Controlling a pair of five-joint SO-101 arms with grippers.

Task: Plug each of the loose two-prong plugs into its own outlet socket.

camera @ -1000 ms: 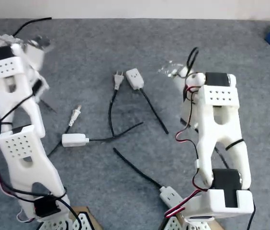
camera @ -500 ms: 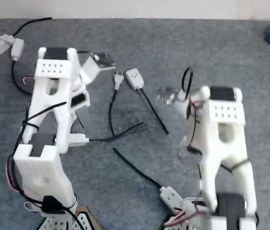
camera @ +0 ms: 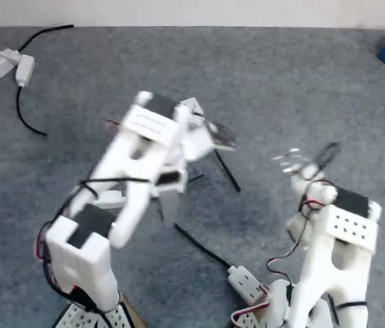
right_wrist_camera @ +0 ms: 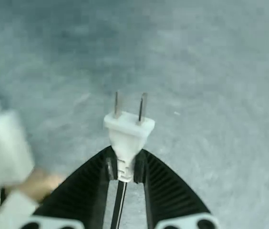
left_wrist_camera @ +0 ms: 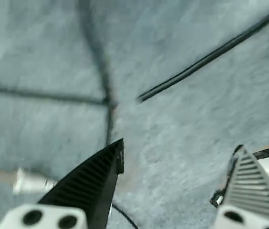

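While the right jaws are clamped on the white two-prong plug [right_wrist_camera: 127, 131], low on its body where the cord leaves it, the prongs stand bare in front, pointing away over the grey tabletop [camera: 302, 75]. From the high view, the right arm [camera: 336, 232] sits at four o'clock with its tip near three o'clock. The left arm [camera: 138, 178] lies stretched across the centre. Its jaws are wide apart and hold nothing, hanging above black cables [left_wrist_camera: 211, 57].

One loose white socket [camera: 246, 283] lies at five o'clock, close to the right arm's base. What looks like another [camera: 194, 106] peeks out at twelve o'clock, just behind the left arm.

Expect these risks:
- With so short a grip on the plug's tail, it may pivot or slide back between the jaws once the prongs meet resistance.
- Neither socket is held down, so a push would likely shove it across the tabletop rather than seat the prongs.
- The left arm is low over the cables, so you could snag one and drag a socket or plug out of place.
- The left arm tip is near the centre, the right one to its right, and a careless swing could knock them together.
- The plug's own cord trails behind it and may pull taut, twisting the prongs off line.
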